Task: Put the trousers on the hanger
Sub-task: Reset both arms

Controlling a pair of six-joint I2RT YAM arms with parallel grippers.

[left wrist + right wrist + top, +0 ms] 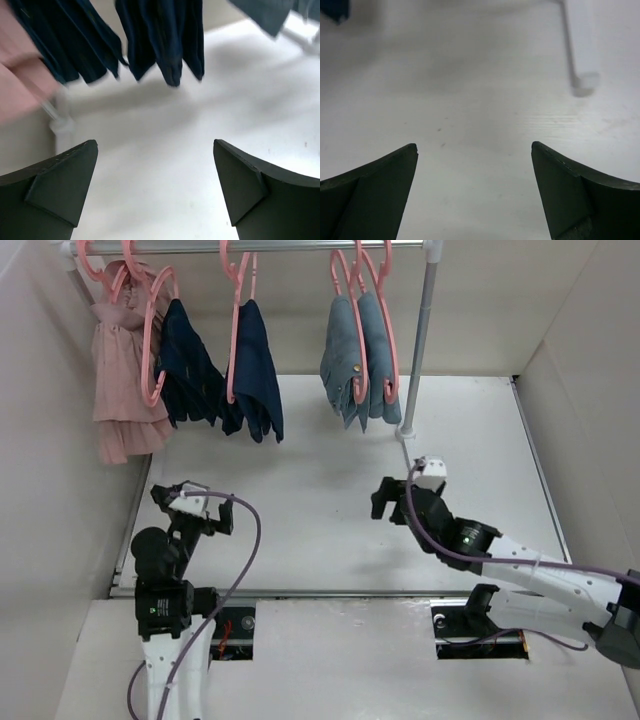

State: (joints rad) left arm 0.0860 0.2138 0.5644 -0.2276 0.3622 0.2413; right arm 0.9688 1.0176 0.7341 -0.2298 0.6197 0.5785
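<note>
Two dark navy garments hang on pink hangers on the rail, one at the left [187, 365] and one in the middle [255, 375]. No stitching or patch shows, so I cannot tell which is the trousers. The middle one hangs on a pink hanger [238, 325]. Both show at the top of the left wrist view, left [65, 40] and middle [165, 40]. My left gripper [192, 506] [155, 147] is open and empty, well above the table in front of them. My right gripper [385, 498] [475, 150] is open and empty over the table's middle.
A pink dress [125, 360] hangs at the far left and paler grey-blue jeans [360, 360] at the right of the rail. The rack's right post [420, 350] stands on a foot [585, 82]. White walls enclose the table [300, 530].
</note>
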